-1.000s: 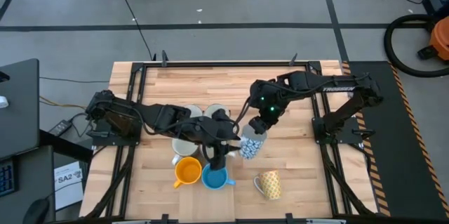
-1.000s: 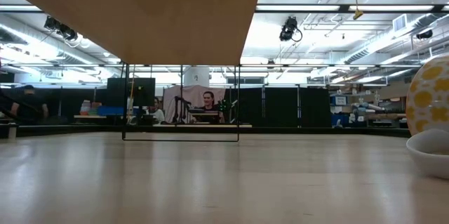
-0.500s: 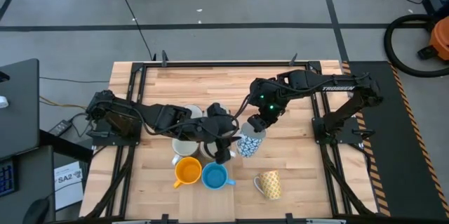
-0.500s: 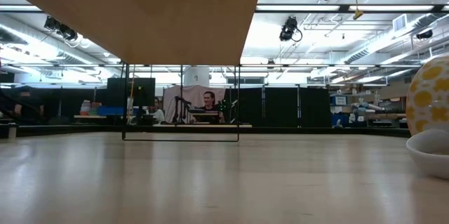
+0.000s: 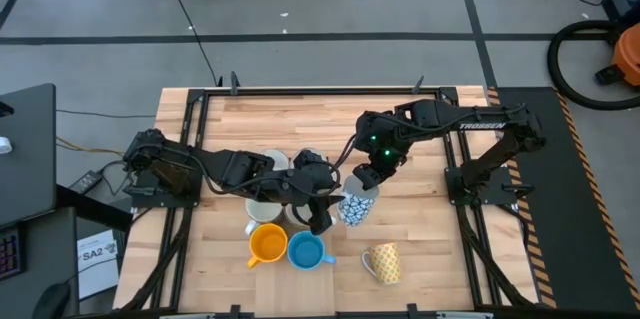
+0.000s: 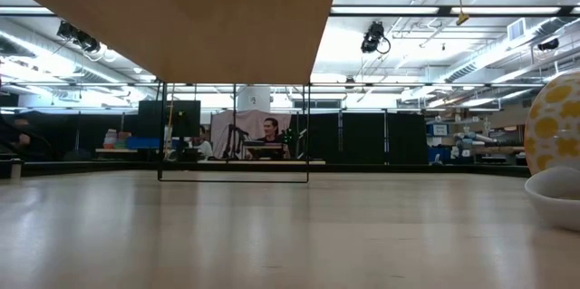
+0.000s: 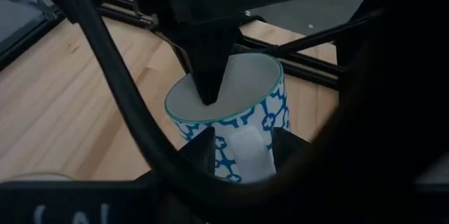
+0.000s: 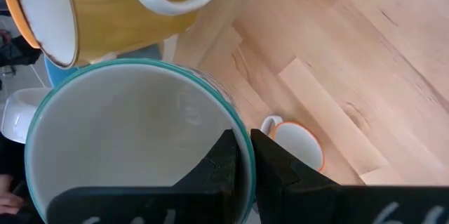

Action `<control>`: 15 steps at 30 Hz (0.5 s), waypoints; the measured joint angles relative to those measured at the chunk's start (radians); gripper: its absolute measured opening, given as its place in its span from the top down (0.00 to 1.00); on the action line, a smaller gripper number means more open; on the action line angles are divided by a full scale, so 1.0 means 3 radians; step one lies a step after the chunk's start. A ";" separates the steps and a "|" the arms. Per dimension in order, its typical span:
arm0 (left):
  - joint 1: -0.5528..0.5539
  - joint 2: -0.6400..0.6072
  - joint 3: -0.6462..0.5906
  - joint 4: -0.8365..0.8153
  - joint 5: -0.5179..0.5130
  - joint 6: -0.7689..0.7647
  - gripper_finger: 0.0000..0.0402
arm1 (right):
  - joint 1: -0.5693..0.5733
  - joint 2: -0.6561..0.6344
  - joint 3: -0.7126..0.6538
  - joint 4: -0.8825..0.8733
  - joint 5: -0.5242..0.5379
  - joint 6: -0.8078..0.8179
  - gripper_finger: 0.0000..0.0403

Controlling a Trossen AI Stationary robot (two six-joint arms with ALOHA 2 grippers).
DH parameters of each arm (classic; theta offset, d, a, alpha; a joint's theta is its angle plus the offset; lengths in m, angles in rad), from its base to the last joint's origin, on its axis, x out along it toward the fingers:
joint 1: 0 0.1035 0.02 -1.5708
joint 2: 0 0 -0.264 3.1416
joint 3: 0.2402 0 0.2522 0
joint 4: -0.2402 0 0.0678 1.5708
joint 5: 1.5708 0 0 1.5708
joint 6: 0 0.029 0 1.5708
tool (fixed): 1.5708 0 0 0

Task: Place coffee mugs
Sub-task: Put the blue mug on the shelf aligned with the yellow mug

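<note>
My right gripper (image 5: 366, 175) holds the blue-and-white patterned mug (image 5: 354, 206), which also fills the right wrist view (image 8: 133, 147). My left gripper (image 5: 322, 215) is open just to the left of that mug. In the left wrist view its fingers (image 7: 203, 150) stand on either side of the pale handle (image 7: 245, 150) of the mug (image 7: 231, 115). The orange mug (image 5: 267, 244) and bright blue mug (image 5: 305, 251) stand near the near edge. The yellow patterned mug (image 5: 383, 262) lies on its side. White mugs (image 5: 262, 207) sit under the left arm. My right gripper pinches the patterned mug's rim (image 8: 242, 136), one finger (image 7: 208, 76) inside the cup and one outside, coming from above and pointing down. The mug hangs slightly tilted; its base is hidden. My left gripper's fingers flank the handle; whether they touch it cannot be told.
More white mugs (image 5: 308, 159) stand behind the left arm near the table's middle. A black metal frame (image 5: 300, 90) runs around the wooden table (image 5: 240, 124). The far half and the near right corner hold free room. People sit in the room beyond the table.
My left gripper has moved from above the bright blue mug toward the table's far side, beside the patterned mug. My right gripper and its mug have shifted slightly toward the left.
</note>
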 joint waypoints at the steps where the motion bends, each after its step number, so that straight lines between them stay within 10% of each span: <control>1: 0.0000 0.0000 0.0000 0.0000 0.0001 0.0000 0.63 | 0.0000 0.0000 0.0000 0.0000 -0.0002 -0.0002 0.92; 15: -0.0003 0.0144 0.0003 0.0008 0.0048 -0.0085 0.63 | -0.0001 0.0005 -0.0008 0.0046 -0.0074 0.0074 0.92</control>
